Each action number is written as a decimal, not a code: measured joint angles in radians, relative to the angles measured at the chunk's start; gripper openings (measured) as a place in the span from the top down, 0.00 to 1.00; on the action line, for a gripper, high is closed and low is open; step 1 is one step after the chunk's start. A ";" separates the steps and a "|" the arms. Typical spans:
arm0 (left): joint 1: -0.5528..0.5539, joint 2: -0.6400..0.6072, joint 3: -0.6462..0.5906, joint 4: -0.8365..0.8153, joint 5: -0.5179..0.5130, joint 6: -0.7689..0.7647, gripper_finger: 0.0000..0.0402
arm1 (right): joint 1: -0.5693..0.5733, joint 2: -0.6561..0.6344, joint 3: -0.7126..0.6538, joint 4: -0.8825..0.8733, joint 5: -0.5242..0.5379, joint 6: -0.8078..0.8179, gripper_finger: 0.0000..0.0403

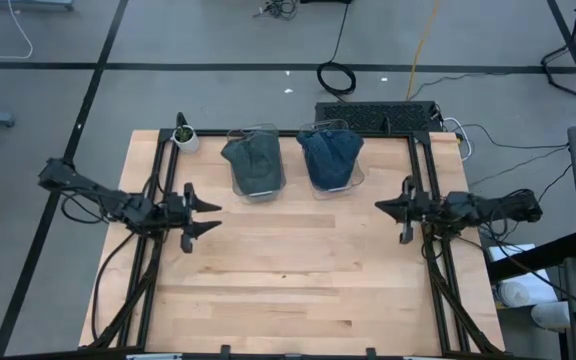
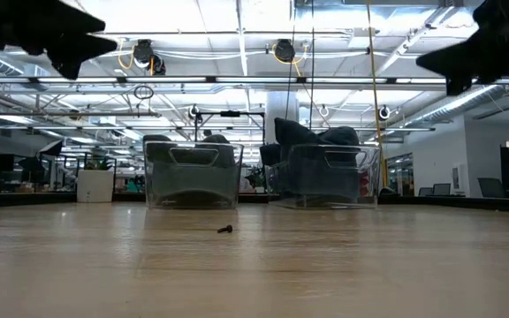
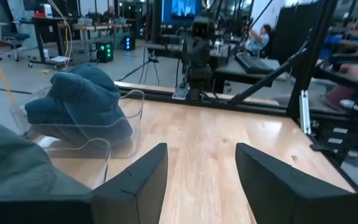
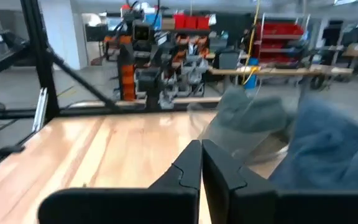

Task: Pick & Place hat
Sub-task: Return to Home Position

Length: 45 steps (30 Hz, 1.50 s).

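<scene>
Black fingers [image 3: 143, 177] on my left gripper [image 1: 211, 217] stand well apart with nothing between them, and the left wrist view shows only bare wood in the gap. The right gripper [image 1: 380, 207] has its two fingers [image 4: 190, 167] pressed together, also empty. Both hang above the table [image 1: 298, 290] at its two sides, pointing inward at each other with the middle of the boards clear between them. I read that as the parked pose, well apart from the bins so that neither arm can knock a wall. Beyond the tips, toward the far edge, sit the two clear bins side by side. The right bin [image 2: 365, 177] holds the blue caps [image 1: 330, 155], heaped high enough to stand above its rim — so the task's hats are where they belong, inside and not draped on the table. The left bin [image 2: 162, 177] holds a grey-green cap [image 1: 253, 160]. A small white plant pot [image 1: 184, 138] stands at the far left corner, just beside the left bin and away from either arm. One stray dark bit, perhaps a screw [image 2: 224, 230], lies on the wood in front of the bins — I cannot tell what it is from. I see no cap left on the table, so I judge the sorting done and only the parking left to finish.
</scene>
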 joint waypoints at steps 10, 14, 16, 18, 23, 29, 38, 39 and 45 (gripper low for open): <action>0.000 -0.156 -0.177 0.133 0.001 0.041 0.50 | 0.000 0.000 -0.122 0.259 -0.234 -0.008 0.99; 0.000 -0.187 -0.205 0.134 0.004 0.038 0.51 | -0.009 -0.001 -0.183 0.345 -0.243 -0.004 0.99; 0.000 -0.191 -0.209 0.126 0.011 0.040 0.50 | -0.018 0.001 -0.183 0.292 -0.258 0.015 0.99; 0.000 -0.191 -0.210 0.115 0.025 0.043 0.49 | -0.028 0.002 -0.183 0.259 -0.298 0.020 0.99; 0.000 -0.191 -0.210 0.113 0.063 0.095 0.50 | -0.056 0.002 -0.184 0.168 -0.323 0.028 0.99; 0.000 -0.191 -0.210 0.086 0.090 0.117 0.51 | -0.065 0.001 -0.186 0.189 -0.469 0.022 0.99; 0.000 -0.186 -0.210 0.067 0.072 0.138 0.50 | -0.119 0.002 -0.187 0.154 -0.434 0.012 0.99; 0.000 -0.186 -0.210 0.067 0.069 0.139 0.51 | -0.121 0.002 -0.187 0.146 -0.408 0.015 0.99; 0.000 -0.186 -0.210 0.024 0.027 0.134 0.51 | -0.121 0.003 -0.188 0.141 -0.341 0.005 0.99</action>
